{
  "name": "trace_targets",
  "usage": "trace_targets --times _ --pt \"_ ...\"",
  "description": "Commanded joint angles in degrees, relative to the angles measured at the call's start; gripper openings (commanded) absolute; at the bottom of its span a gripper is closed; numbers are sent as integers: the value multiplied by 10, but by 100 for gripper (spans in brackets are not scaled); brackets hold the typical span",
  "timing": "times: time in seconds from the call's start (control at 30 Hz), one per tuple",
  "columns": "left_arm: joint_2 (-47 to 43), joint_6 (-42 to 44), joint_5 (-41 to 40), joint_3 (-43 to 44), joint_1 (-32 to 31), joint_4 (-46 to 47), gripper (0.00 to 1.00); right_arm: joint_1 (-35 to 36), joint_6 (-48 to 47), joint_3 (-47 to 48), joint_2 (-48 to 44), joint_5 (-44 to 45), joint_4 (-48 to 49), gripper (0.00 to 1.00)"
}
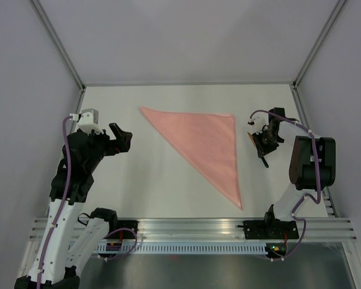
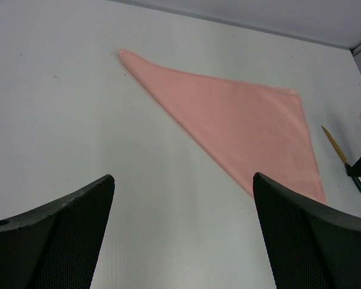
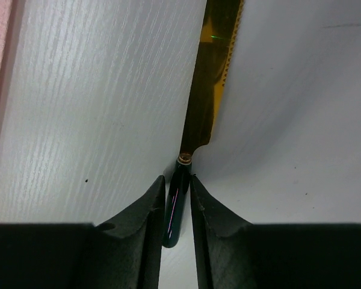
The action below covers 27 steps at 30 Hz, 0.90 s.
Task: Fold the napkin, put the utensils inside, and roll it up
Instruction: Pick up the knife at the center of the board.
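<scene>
The table is lit brightly and evenly from above; only soft, faint shadows are cast. A thin glare streak is seen on the dark handle of the utensil.

The napkin is coloured a plain pale salmon-pink, unpatterned. The utensil is shown amber-yellow along the blade and dark green at the handle. The tabletop is white, faintly grained. The left gripper and right gripper are black, the former mesh-textured. Cables are purple.
</scene>
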Motion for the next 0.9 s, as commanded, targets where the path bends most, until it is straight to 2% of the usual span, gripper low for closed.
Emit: trace_targets --times 0.0,0.1,0.13,0.17,0.23,0.7,0.87 --pt "3 -16 4 0 4 16 100 -2 -7 -13 15 8 12 29" --pt "5 -16 2 0 4 17 100 -2 -9 -19 18 9 17 21" --pt "5 -16 2 0 4 17 100 -2 -9 -19 19 10 18 17" --pt "5 -16 3 0 4 16 100 -2 -9 -19 22 14 17 7" --pt "6 -16 1 0 4 17 100 -3 -4 -11 23 12 11 0" --pt "6 -15 -5 0 3 14 100 -8 71 107 -57 -48 -68 0" --pt "5 -15 -5 1 4 14 100 16 96 141 -59 -63 -92 0"
